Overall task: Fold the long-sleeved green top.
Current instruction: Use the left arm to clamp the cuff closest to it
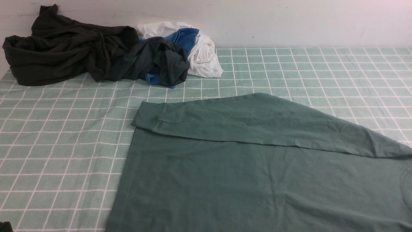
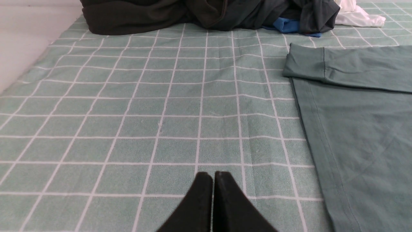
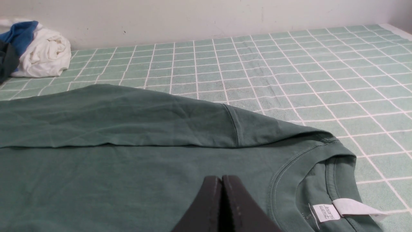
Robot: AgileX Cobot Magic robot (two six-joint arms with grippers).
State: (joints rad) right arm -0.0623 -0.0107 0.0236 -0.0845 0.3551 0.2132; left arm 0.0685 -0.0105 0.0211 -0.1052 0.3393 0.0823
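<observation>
Top (image 1: 244,183) flat on surface (image 1: 58,135), one sleeve (image 1: 251,122) folded across body. Left claw (image 2: 212,176) over bare surface, right claw (image 3: 222,179) over top; both closed, empty.

Heaped dark garments (image 1: 64,51), white cloth (image 1: 202,54), checked sheet (image 1: 58,141)

Green long-sleeved top (image 3: 128,167) flat, sleeve folded across, closed right pincer (image 3: 221,180) above it
</observation>
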